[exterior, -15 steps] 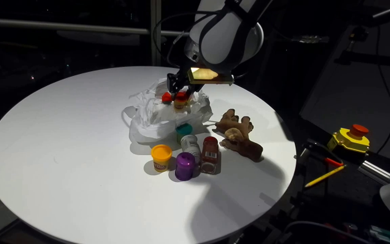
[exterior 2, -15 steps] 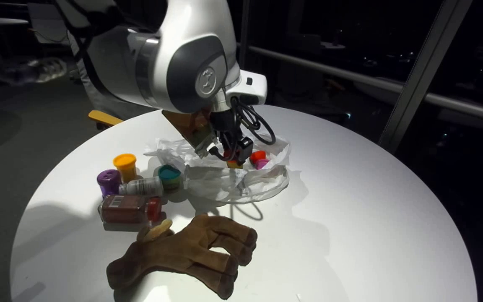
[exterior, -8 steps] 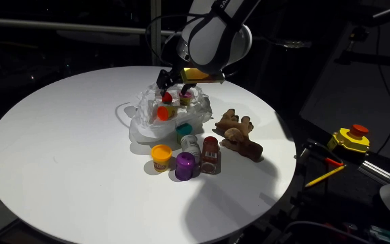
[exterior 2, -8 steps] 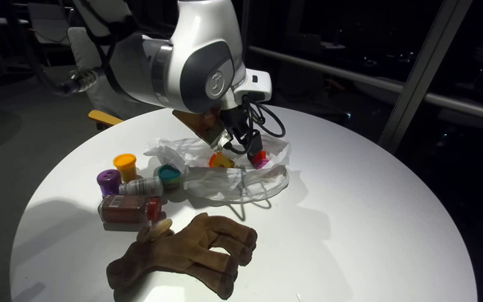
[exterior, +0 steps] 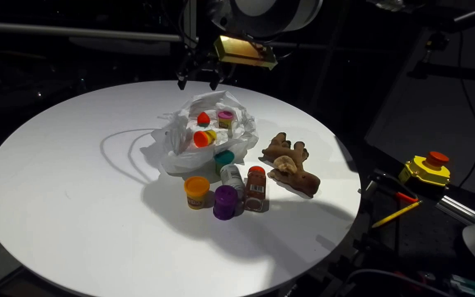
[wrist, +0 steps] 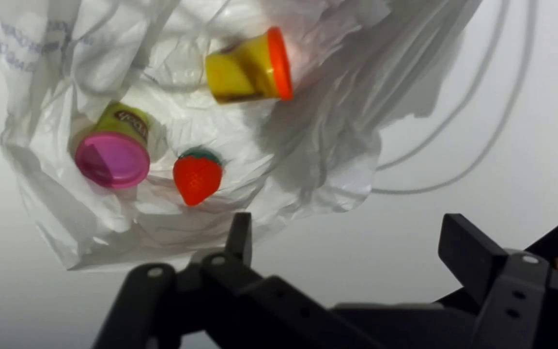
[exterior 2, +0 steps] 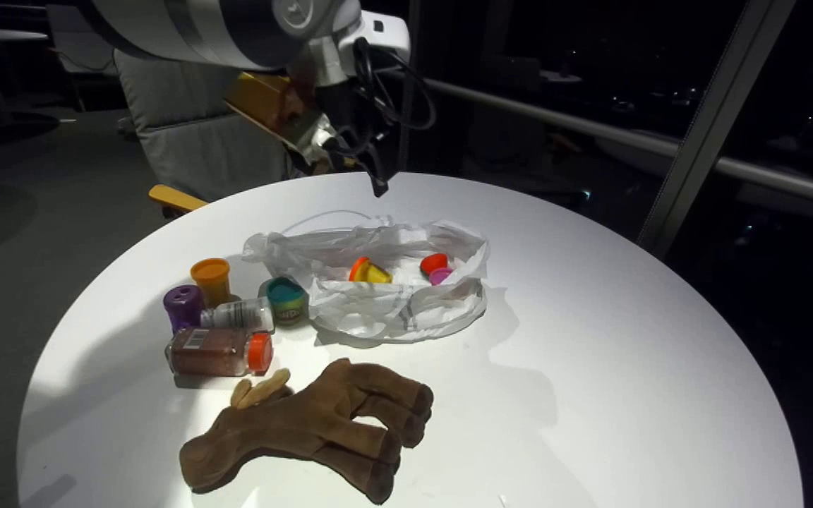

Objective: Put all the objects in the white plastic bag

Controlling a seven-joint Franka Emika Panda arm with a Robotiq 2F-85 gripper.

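1 white bag on table — inside: 2 yellow tubs, 1 strawberry | outside: 2 upright tubs, 1 purple jar, 2 bottles, 1 brown toy animal | 1 gripper — jaws wide, apart from bag

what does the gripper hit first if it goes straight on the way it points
Probably the white plastic bag, at its edge; depth is unclear, so the gripper might meet the tabletop beside it.

bag on table | strawberry, two tubs in bag | jar between bottle, plush
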